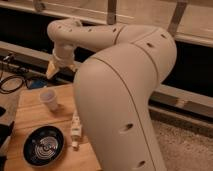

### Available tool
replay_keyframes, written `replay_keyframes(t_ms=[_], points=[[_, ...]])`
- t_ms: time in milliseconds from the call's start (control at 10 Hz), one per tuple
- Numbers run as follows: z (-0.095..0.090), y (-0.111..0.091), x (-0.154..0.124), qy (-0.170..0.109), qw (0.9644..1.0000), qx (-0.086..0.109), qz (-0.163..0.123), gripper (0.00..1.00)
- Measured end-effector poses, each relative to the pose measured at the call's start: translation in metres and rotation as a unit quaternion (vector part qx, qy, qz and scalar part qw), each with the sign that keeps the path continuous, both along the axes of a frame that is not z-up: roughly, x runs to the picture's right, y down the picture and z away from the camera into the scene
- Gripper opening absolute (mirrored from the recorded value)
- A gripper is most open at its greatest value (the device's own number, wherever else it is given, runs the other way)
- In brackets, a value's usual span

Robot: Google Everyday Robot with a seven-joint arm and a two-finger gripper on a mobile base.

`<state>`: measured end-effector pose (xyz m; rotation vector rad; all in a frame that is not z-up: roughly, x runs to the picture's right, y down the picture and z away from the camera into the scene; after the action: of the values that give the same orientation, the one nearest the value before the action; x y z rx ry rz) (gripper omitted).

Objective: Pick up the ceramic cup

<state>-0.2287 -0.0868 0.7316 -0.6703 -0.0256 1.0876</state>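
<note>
The ceramic cup (48,99) is a small whitish cup without a handle, standing upright on the wooden table (30,117) toward its back left. My gripper (56,70) hangs above the table's back edge, above and slightly right of the cup, apart from it. Its pale fingers (50,70) point downward. The big white arm fills the middle and right of the view and hides the table's right part.
A dark round bowl (44,145) with ring pattern sits at the table's front left. A white tube-like bottle (75,129) lies beside the arm, right of the bowl. Black cables (12,82) lie left of the table. A dark ledge and railing run behind.
</note>
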Motion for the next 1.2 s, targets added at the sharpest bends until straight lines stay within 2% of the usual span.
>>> replay_keyframes(t_ms=[200, 300, 600, 900, 1200], points=[[0.003, -0.003, -0.01, -0.006, 0.9999, -0.007, 0.009, 0.79], [0.003, 0.001, -0.02, -0.016, 0.9996, -0.017, 0.017, 0.79], [0.012, 0.012, -0.025, -0.024, 0.9979, -0.046, 0.04, 0.79], [0.028, 0.026, -0.035, -0.025, 0.9968, -0.055, 0.053, 0.79], [0.031, 0.037, -0.04, -0.024, 0.9952, -0.068, 0.066, 0.79]])
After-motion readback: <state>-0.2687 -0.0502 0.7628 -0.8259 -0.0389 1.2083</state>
